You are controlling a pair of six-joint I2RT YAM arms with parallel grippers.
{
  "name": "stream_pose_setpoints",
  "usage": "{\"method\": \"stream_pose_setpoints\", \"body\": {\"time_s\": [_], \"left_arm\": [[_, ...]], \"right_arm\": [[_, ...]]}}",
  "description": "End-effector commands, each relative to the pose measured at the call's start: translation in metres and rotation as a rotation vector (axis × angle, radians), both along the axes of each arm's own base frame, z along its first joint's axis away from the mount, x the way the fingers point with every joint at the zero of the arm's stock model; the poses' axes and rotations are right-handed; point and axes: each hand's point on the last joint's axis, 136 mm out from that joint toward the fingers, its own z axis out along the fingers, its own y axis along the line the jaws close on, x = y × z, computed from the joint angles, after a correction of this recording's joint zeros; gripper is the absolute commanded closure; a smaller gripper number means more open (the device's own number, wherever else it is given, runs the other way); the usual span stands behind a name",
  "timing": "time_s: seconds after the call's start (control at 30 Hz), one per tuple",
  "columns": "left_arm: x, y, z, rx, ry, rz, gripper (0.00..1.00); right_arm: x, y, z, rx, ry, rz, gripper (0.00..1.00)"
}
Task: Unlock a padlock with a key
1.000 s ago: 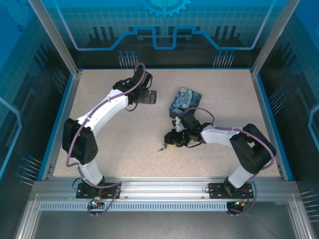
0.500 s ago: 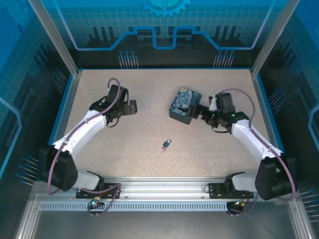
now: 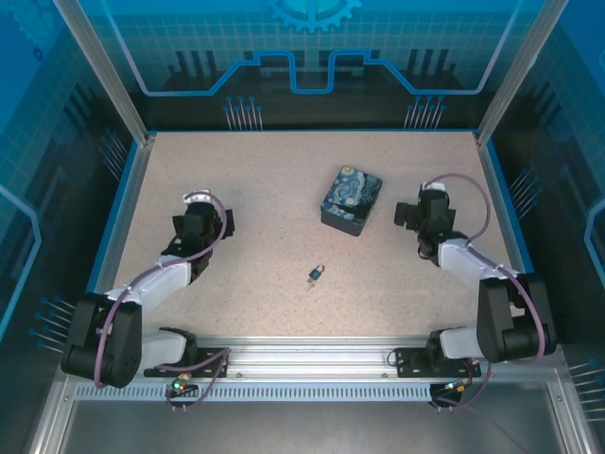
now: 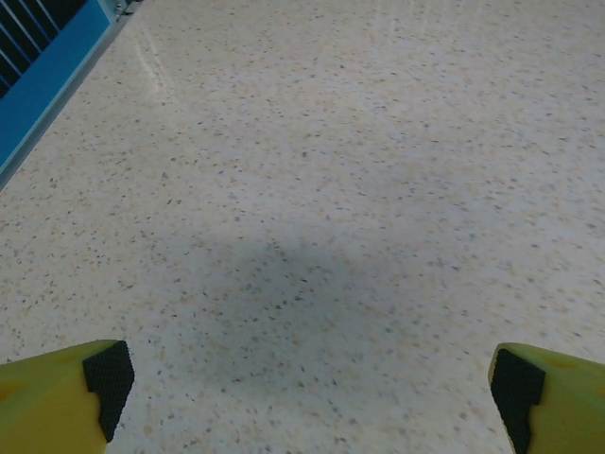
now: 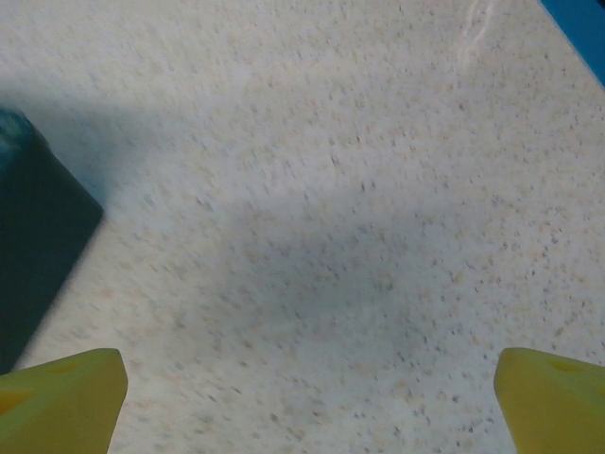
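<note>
So both arms are sitting low near their own sides of the bench [image 3: 265, 170], and neither has anything in it. The left pincer [image 3: 200, 219] is spread wide. From its wrist camera the yellow fingertips [image 4: 57, 390] with their black pads sit way out in the bottom corners, with just speckled benchtop and the pincer's own shadow between them. The blue side rail [image 4: 47, 76] cuts across the far left corner of that view.

The right pincer [image 3: 412, 216] is the same deal, jaws far apart, yellow fingertips [image 5: 61, 388] in the two bottom corners and bare bench in the gap. The dark blue box with the swirly night-sky print [image 3: 352, 199] sits just beside it on its left. You can see a dark edge of the box at the left side of the right wrist view, not touching the fingers.

The padlock [image 3: 318, 274] is lying flat on the bench between the two pincers, well apart from both and closer to the arm bases than either. It's a bit nearer the right pincer than the left. The key [image 3: 308, 282] is the thin grey bit right at the padlock's near-left end. It's too tiny from the top camera to say if it's actually in the lock or just touching it.
</note>
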Motion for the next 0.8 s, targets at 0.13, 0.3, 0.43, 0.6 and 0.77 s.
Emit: {"method": "stream_pose_setpoints", "body": {"time_s": [0.13,0.3,0.43,0.6,0.77], "left_arm": [[0.029,-0.005,-0.003,0.03,-0.261,-0.116,0.01],[0.036,-0.004,-0.02,-0.068,-0.195,-0.176,0.01],[0.036,-0.002,-0.022,-0.09,-0.198,-0.186,0.01],[0.037,-0.002,-0.02,-0.091,-0.201,-0.186,0.01],[0.037,-0.002,-0.021,-0.093,-0.197,-0.185,0.01]], "right_arm": [[0.019,0.019,0.008,-0.033,-0.305,0.211,0.0],[0.02,0.024,0.003,-0.009,-0.247,0.243,0.0],[0.021,0.026,0.003,-0.07,-0.241,0.22,0.0],[0.022,0.028,0.004,-0.055,-0.243,0.24,0.0],[0.022,0.03,0.002,-0.025,-0.236,0.272,0.0]]}}
